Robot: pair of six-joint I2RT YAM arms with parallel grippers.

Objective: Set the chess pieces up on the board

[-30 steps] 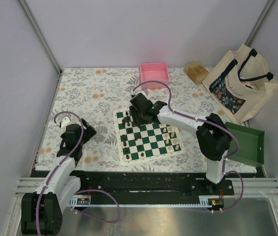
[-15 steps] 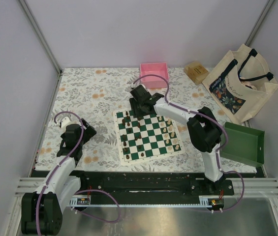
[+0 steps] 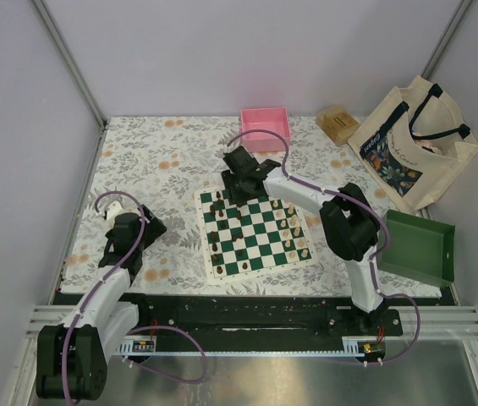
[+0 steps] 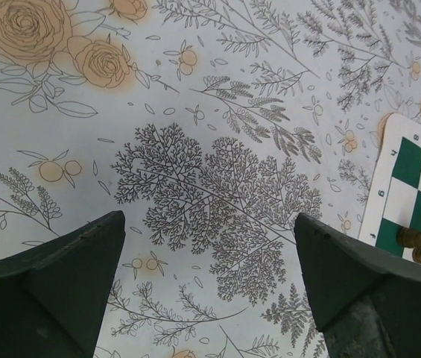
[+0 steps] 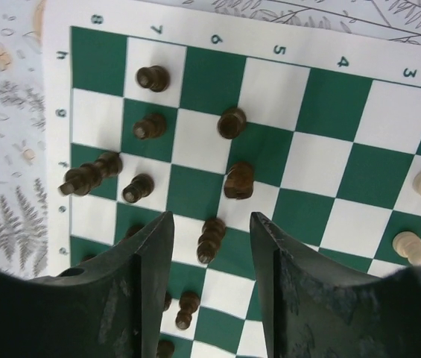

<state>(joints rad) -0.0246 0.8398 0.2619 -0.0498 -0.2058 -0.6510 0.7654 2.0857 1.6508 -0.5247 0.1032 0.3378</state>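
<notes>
Right end effector (image 5: 210, 220) farther back

The flowery white surface (image 3: 154, 161) holds a green-and-white checked board (image 3: 258, 246), a pink square tray (image 3: 266, 145), a small wooden block (image 3: 337, 123), a cream cloth bag (image 3: 408, 156) and a dark green tray (image 3: 420, 247).

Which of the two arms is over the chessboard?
The right one: the right end effector is above dark pieces on the board, while the left end effector hangs over flowered tablecloth.
</notes>
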